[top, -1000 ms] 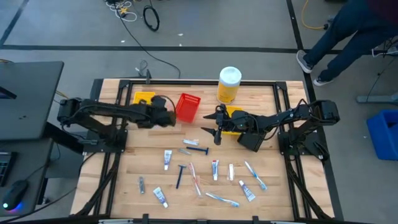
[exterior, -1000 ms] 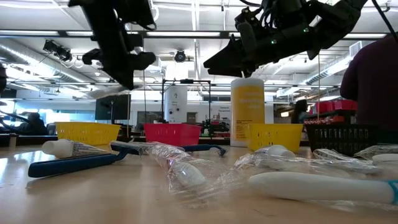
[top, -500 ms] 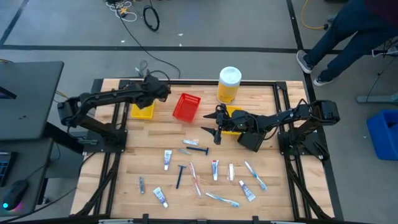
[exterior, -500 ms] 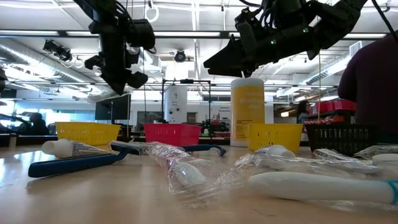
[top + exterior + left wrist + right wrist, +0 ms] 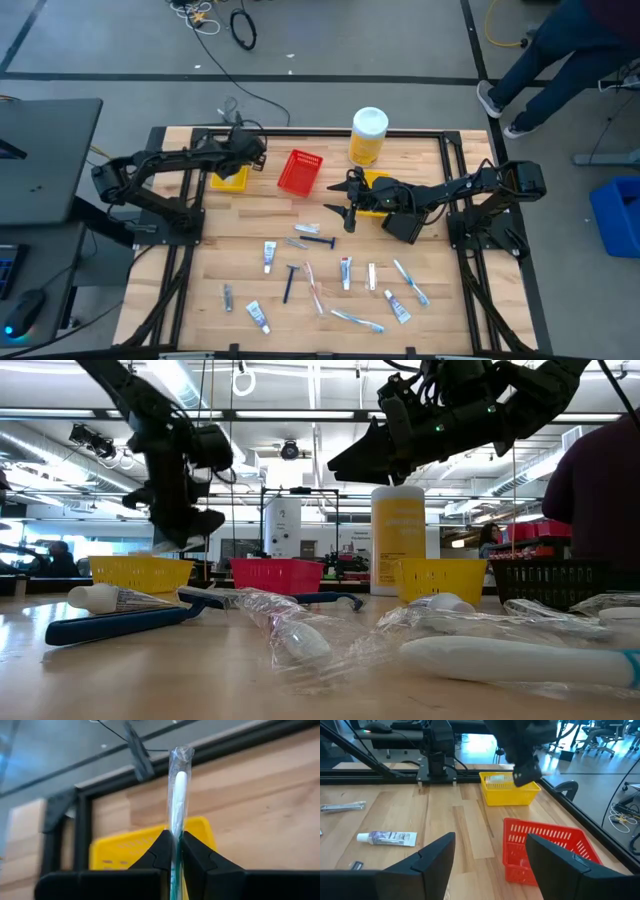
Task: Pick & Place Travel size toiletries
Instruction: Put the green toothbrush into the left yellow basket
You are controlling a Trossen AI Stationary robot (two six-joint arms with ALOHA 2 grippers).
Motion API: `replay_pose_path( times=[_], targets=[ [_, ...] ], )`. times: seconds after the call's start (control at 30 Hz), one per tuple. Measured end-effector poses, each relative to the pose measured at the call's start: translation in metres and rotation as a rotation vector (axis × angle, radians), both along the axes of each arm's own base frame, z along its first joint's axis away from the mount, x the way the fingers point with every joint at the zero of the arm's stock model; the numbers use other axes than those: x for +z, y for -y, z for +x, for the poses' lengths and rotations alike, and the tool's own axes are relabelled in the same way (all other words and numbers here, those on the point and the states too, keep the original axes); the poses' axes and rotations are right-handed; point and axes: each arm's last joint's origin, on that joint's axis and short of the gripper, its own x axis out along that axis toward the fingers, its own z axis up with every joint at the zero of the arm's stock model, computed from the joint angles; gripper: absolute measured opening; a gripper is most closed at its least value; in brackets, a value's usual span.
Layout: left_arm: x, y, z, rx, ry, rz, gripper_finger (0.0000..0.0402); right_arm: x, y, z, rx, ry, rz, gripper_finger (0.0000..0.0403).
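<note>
Pinched between the closed fingers (image 5: 197,857) of the left gripper (image 5: 172,851) is a wrapped toothbrush (image 5: 178,790), its clear sleeve sticking out straight ahead of the fingertips. Only the left wrist view shows this grip; just beyond and below the fingertips sits a yellow bin (image 5: 120,849) on the wooden table (image 5: 260,820). From above, the left gripper (image 5: 252,150) hovers at the far edge of that yellow bin (image 5: 230,178), but the toothbrush is too small to make out there. At table height the left gripper (image 5: 185,525) hangs just above the bin's rim (image 5: 140,570).

The right gripper (image 5: 490,855) has its fingers spread wide with nothing between them. Ahead of it stand a red bin (image 5: 545,847) and, farther off, the yellow one (image 5: 510,790), with a small toothpaste tube (image 5: 387,838) lying off to one side. Overhead, the right gripper (image 5: 348,205) hangs beside a second yellow bin (image 5: 378,180), near the big yellow bottle (image 5: 368,135).

More toiletries lie scattered on the near half of the table, among them a blue razor (image 5: 318,240) close to the right gripper's tips.
</note>
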Motion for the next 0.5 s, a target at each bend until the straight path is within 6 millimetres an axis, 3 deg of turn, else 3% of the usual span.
replay_pose_path(
  times=[0.2,0.5],
  targets=[
    [-0.029,0.001,-0.015,0.003,0.043,0.029,0.0026,0.0,0.0,0.0,0.0,0.0,0.0,0.0263],
    [-0.04,0.002,-0.024,-0.024,0.036,-0.004,0.0045,0.0,0.0,0.0,0.0,0.0,0.0,0.027]
  ],
)
